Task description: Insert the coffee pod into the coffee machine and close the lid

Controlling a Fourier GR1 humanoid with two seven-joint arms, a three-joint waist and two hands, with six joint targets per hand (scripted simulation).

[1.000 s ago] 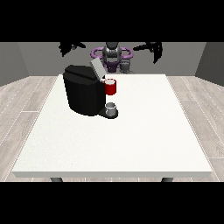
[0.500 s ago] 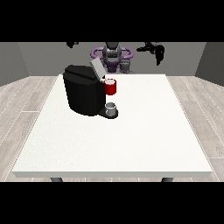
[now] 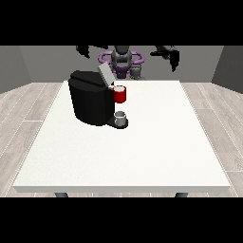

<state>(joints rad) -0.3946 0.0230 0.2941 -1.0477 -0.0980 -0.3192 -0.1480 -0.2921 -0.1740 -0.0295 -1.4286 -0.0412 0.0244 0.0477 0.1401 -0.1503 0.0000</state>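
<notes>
One white table, w/ broad bare top across the near half and the whole right side; edges all visible. One black coffee machine sits left of centre toward the far side, lid tilted up. One red thing at the machine on its right face; one grey thing on the base below it, can't tell if it's the pod. Two hands, both raised above the far edge, well apart from the machine: hand at the view's left, hand at the view's right, fingers hanging down, holding nothing. Left one's fingers: can't tell. No legible writing or brand.
</notes>
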